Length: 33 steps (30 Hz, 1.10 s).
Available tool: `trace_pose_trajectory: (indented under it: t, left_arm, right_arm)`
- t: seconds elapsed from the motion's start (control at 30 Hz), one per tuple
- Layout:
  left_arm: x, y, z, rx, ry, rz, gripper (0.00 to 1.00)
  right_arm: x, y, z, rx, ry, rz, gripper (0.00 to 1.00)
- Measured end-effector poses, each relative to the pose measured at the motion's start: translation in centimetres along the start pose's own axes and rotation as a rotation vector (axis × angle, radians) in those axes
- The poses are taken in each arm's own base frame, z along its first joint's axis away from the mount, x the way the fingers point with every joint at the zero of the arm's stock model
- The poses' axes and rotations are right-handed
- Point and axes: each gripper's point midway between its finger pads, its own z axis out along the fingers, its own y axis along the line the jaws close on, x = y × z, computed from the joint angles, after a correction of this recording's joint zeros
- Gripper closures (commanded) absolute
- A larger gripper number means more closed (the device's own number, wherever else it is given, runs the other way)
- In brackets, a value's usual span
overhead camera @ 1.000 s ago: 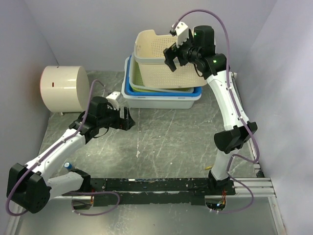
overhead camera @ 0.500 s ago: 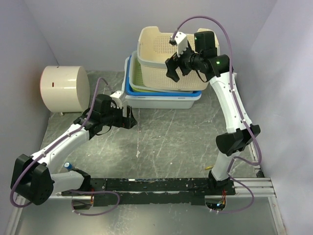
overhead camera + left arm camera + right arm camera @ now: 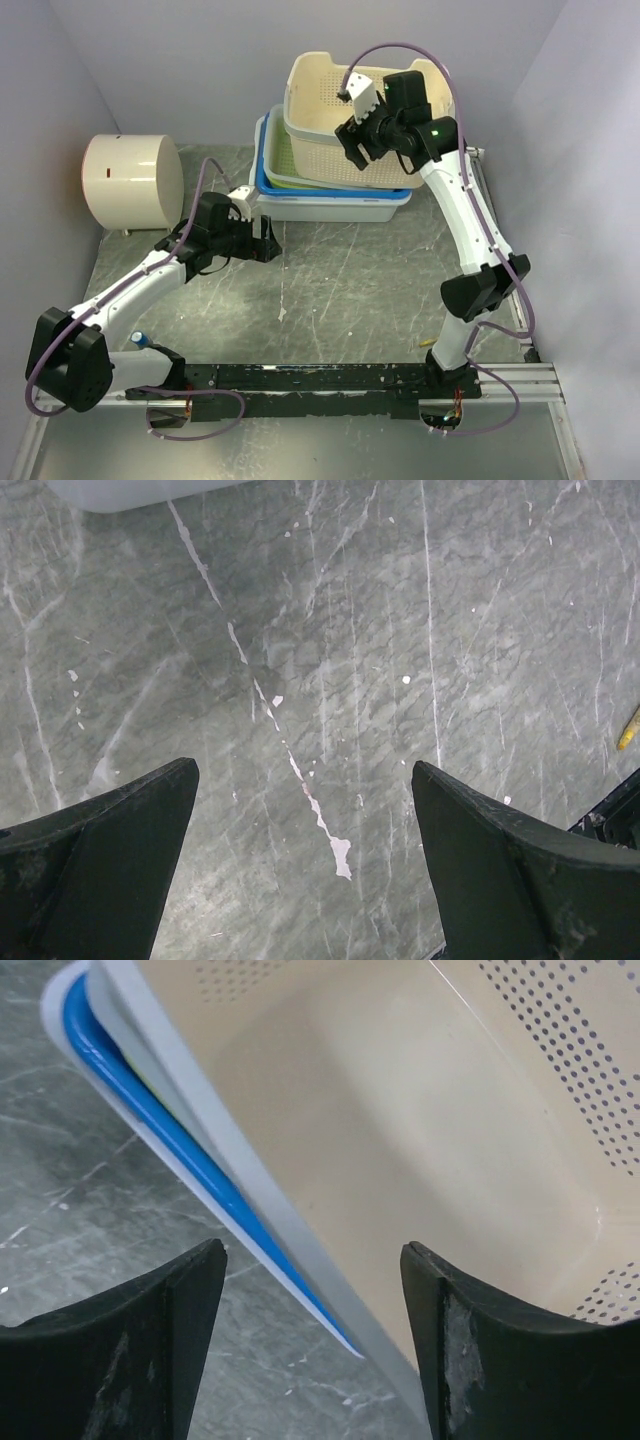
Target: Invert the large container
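1. Straddling the near rim of the large container (image 3: 450,1130), the right gripper (image 3: 310,1250) has its two dark fingers set apart, one outside the wall and one over the inside. We see no clamp on the rim yet.
2. That container (a cream basket with perforated walls) sits tilted with its opening upward, on top of a stack at the far side of the table (image 3: 350,280).
3. Below it in the stack we see a green tray (image 3: 285,150), then a blue tray (image 3: 262,172), then a white tub (image 3: 320,207) resting on the table.
4. Nearer us, the left gripper (image 3: 305,770) is spread wide over bare marbled tabletop, close to the tub's left corner and touching nothing.
5. Far left, a white cylinder (image 3: 125,180) lies on its side by the wall.
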Motion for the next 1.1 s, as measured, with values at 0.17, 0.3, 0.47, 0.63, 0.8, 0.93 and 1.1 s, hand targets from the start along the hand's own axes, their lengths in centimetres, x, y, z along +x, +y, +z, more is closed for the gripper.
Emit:
trace_pose_trajectory:
  t: [0.17,0.3,0.47,0.63,0.8,0.93,1.1]
  left_arm:
    - [-0.1,-0.2,0.1,0.008,0.002,-0.015,0.0]
    - [-0.1,-0.3,0.1,0.012,0.001,-0.027,0.0]
    - [-0.2,-0.4,0.3,0.014,0.002,-0.037,0.0]
    - [-0.4,-0.4,0.7,0.013,0.008,-0.045,0.0]
    - [-2.2,-1.1,0.7,0.023,-0.022,-0.064,0.0]
    - [-4.3,-1.8,0.4,0.029,-0.059,-0.089,0.0]
    - [-9.1,-3.3,-1.1,0.036,-0.149,-0.079,0.0]
  right_arm:
    - [1.2,-0.8,1.6,0.037,0.052,-0.006,0.56]
    - [1.8,0.5,1.7,-0.009,0.081,-0.022,0.77]
    - [0.6,1.9,1.5,-0.024,0.065,-0.051,1.0]
    - [-1.0,2.5,-0.8,0.027,0.036,-0.007,1.0]
    - [-2.3,5.0,-2.2,0.017,-0.029,0.063,1.0]
    - [-1.8,4.6,-3.6,0.095,-0.07,0.191,1.0]
    - [0.0,2.3,-6.5,0.297,-0.107,0.359,1.0]
